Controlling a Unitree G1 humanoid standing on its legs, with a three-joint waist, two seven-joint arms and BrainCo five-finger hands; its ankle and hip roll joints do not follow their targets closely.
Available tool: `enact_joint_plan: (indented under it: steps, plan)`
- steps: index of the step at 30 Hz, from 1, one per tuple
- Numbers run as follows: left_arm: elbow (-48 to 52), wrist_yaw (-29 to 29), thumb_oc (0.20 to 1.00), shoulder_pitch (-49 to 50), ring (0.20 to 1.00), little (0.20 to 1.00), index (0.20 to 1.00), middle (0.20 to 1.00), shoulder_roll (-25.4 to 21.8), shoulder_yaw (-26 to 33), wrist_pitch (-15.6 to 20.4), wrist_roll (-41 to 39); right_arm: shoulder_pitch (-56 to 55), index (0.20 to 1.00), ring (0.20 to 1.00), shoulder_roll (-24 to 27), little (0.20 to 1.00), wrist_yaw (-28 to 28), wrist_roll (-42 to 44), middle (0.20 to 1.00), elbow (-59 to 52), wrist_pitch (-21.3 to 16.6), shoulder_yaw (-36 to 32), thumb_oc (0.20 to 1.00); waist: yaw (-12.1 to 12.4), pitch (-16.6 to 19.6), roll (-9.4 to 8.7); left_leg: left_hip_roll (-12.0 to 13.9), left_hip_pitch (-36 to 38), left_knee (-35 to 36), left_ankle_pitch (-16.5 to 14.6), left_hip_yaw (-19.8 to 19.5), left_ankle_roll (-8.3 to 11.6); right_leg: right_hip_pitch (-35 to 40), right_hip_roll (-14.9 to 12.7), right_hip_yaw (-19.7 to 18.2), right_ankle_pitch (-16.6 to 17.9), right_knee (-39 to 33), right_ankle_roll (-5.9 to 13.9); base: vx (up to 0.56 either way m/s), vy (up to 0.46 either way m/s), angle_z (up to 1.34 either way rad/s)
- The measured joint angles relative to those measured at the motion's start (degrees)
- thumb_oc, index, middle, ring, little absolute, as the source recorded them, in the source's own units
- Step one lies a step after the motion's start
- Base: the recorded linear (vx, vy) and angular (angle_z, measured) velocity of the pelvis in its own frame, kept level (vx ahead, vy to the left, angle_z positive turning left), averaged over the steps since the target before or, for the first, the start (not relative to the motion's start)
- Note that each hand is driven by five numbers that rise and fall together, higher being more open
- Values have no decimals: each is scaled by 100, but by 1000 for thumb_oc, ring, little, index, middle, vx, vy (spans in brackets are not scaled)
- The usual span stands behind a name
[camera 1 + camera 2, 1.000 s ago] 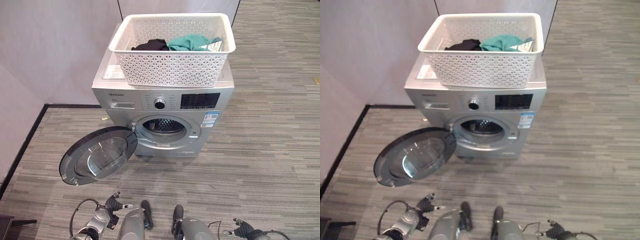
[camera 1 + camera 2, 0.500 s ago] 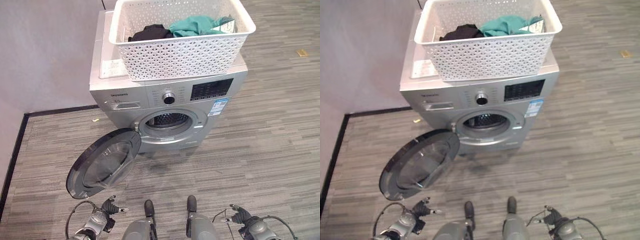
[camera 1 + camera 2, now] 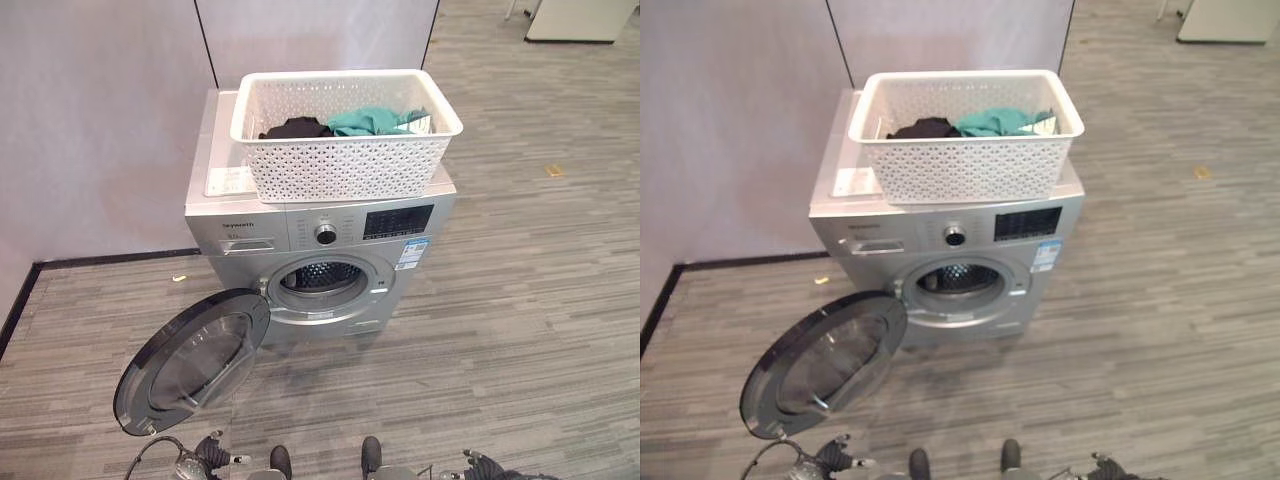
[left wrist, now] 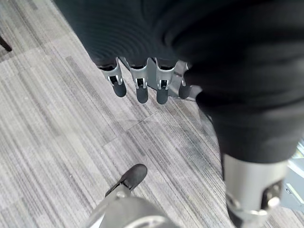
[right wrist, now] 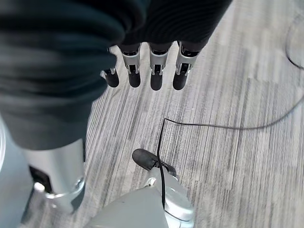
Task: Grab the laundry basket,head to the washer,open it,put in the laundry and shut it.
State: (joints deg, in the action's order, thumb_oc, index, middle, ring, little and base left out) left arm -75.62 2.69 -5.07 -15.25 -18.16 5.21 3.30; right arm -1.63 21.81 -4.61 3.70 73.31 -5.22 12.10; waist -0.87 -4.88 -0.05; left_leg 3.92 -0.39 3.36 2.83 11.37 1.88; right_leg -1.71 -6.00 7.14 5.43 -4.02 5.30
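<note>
Down at the bottom edge of the head views, the robot's left hand (image 4: 142, 80) hangs over the grey striped plank floor (image 3: 520, 300), its fingers relaxed and hanging straight, nothing in them. The right hand (image 5: 152, 71) mirrors it at the lower right, fingers loose and straight, carrying nothing either.

Just above them, in the lower left of the frame, the round dark-rimmed glass washer door (image 3: 190, 360) hangs wide open, swung out to the left of the opening. So the opening step looks done. Behind it, at mid-frame, the silver front-loading washing machine (image 3: 320, 235) shows its drum mouth (image 3: 320, 278) dark and bare, with no cloth visible inside.

Further back, in the upper middle, the white perforated plastic laundry basket (image 3: 345, 165) sits on top of the washer, upright, reaching to the front edge of the lid. In it lie a black garment (image 3: 297, 127) toward the left and a teal garment (image 3: 372, 120) beside it toward the right, touching each other. A white sheet (image 3: 228, 180) lies flat on the lid just left of the basket.

The reading: basket fetched, washer reached, door open. Left to do is the real work, lifting both garments into the drum, then swinging that door shut. Roughly halfway, by this judgement.
</note>
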Motion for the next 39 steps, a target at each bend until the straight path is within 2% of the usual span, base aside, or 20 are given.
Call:
enact_joint_plan:
  steps: [5, 10, 14, 16, 18, 21, 26, 30, 31, 34, 36, 39]
  plan:
    - [-175, -132, 1000, 224, 1000, 1000, 1000, 1000, 159, 14, -4, 9, -171, 1000, 1000, -31, 1000, -171, 378, 1000, 452, 52, -174, 1000, -5, 249, 167, 23, 35, 204, 48, 2, 78, 76, 7, 116, 13, -124, -9, 12, 0, 9]
    - [-218, -150, 1000, 368, 1000, 1000, 1000, 1000, 208, 175, -42, 5, -132, 1000, 1000, -81, 1000, -163, 454, 1000, 406, 52, -160, 1000, 34, 380, 274, 39, 29, 210, 48, -3, 79, 93, 13, 146, 14, -130, -7, 20, 3, 6]
    - [-215, -150, 1000, 425, 1000, 1000, 1000, 1000, 209, 180, -44, -8, -112, 1000, 1000, -139, 1000, -148, 461, 1000, 456, 55, -164, 1000, 66, 537, 252, 35, 35, 207, 74, -151, 92, 180, 6, 305, -37, -124, -25, 23, 9, 20]
    - [-254, -145, 1000, 479, 1000, 1000, 1000, 1000, 205, 501, -46, -144, -88, 1000, 1000, -142, 1000, -108, 459, 1000, 467, 59, -173, 1000, 134, 634, 289, 33, 39, 210, 76, -182, 91, 220, 0, 364, -43, -122, -16, 73, 29, 11]
    - [-486, -114, 1000, 395, 1000, 1000, 1000, 1000, 331, 1420, -64, -688, -89, 1000, 1000, -186, 1000, -47, 458, 1000, 550, 159, -188, 1000, 128, 633, 267, 28, 150, 207, 73, -296, 93, 387, -2, 486, -100, -134, -14, 48, 19, 26]
    - [-553, -122, 1000, 468, 1000, 1000, 1000, 1000, 342, 1023, -94, -799, -32, 1000, 1000, -198, 1000, -41, 459, 1000, 490, 155, -167, 1000, 158, 801, 298, 29, 135, 211, 64, -290, 86, 366, -3, 479, -171, -134, -15, 6, 1, 4]
    - [-584, -120, 1000, 478, 1000, 1000, 1000, 1000, 353, 799, -178, -724, 103, 1000, 1000, -206, 1000, -46, 447, 1000, 359, 146, -76, 1000, 188, 829, 360, 34, 128, 211, 60, -289, 86, 362, 3, 477, -173, -133, -16, 6, -6, 0]
    - [-580, -120, 1000, 479, 1000, 1000, 1000, 1000, 362, 800, -196, -718, 116, 1000, 1000, -208, 1000, -41, 456, 1000, 335, 145, -79, 1000, 200, 870, 313, 40, 138, 211, 60, -290, 87, 373, 8, 479, -172, -133, -16, 12, -16, 0]
    - [-398, -118, 1000, 429, 1000, 1000, 1000, 1000, 361, 557, -195, -666, 122, 1000, 1000, -412, 1000, -37, 457, 1000, 328, 145, -36, 1000, 185, 989, 194, 45, 152, 211, 62, -291, 89, 385, 11, 477, -171, -134, -17, 0, 0, 0]
    - [-372, -305, 1000, 273, 1000, 1000, 1000, 1000, 368, 550, -134, -970, 107, 1000, 1000, -333, 1000, 191, 680, 1000, 377, 132, -142, 1000, 120, 901, 214, 13, 337, 213, 78, -461, 111, 584, 6, 602, -213, -134, -17, 58, -17, 16]
    - [-395, -317, 1000, 304, 1000, 1000, 1000, 1000, 397, 581, -15, -968, 81, 1000, 1000, -432, 1000, 200, 678, 1000, 376, 102, -75, 1000, 125, 902, 193, 50, 363, 204, 64, -447, 124, 585, 43, 565, -220, -125, -26, 71, -33, -1]
    - [-423, -375, 1000, 358, 1000, 1000, 1000, 1000, 437, 562, -39, -968, 15, 1000, 1000, -561, 1000, 170, 679, 1000, 419, 109, -71, 1000, 148, 881, 167, 90, 392, 214, 55, -437, 139, 588, 90, 528, -233, -100, -50, 8, -14, -7]
